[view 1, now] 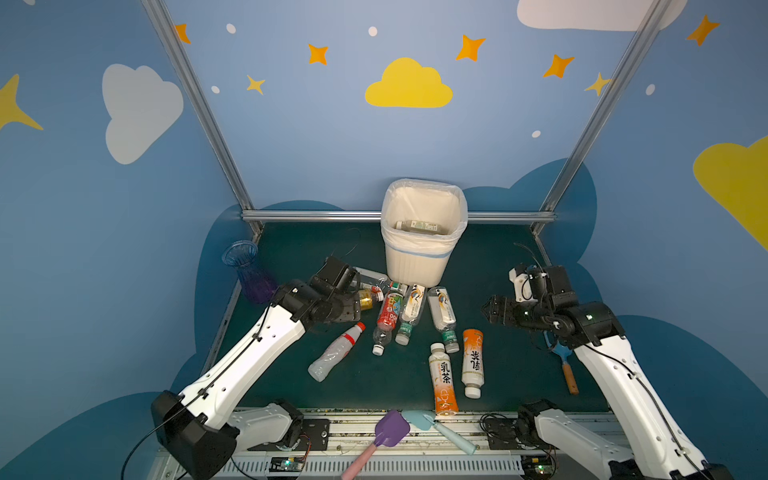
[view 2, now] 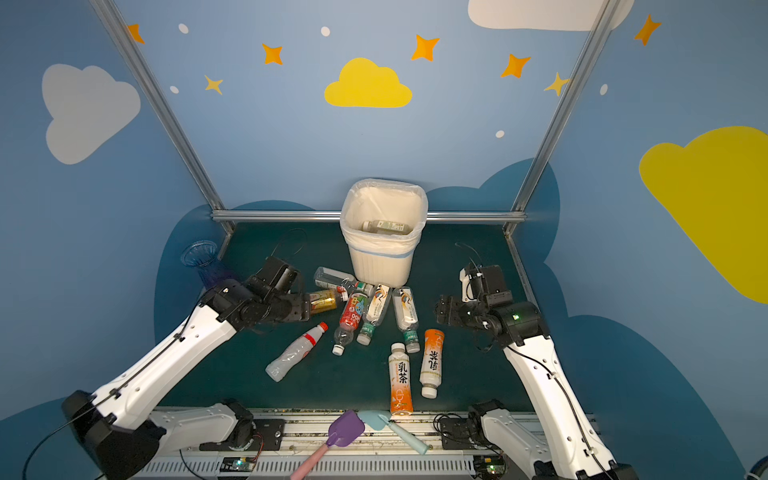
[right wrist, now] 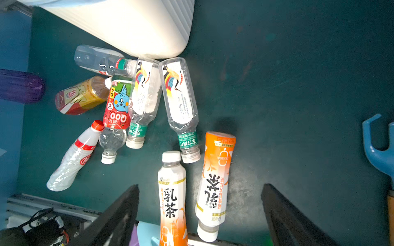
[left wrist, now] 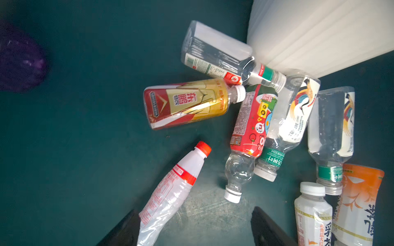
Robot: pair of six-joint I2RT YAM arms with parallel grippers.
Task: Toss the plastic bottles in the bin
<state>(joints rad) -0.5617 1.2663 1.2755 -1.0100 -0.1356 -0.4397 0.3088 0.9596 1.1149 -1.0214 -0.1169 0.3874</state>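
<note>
Several plastic bottles lie on the dark green table in front of the off-white bin; one bottle lies inside it. On the table are a gold-and-red bottle, a red-labelled one, two clear crane-labelled ones and two orange-and-white ones. There are also a squashed white bottle with a red cap and a clear bottle against the bin's foot. My left gripper hovers open beside the gold bottle, holding nothing. My right gripper is open above the table, right of the pile.
A blue-purple vase stands at the back left. A purple shovel and a light-blue shovel lie on the front rail. A blue tool with a wooden handle lies under the right arm. A metal rail bounds the back.
</note>
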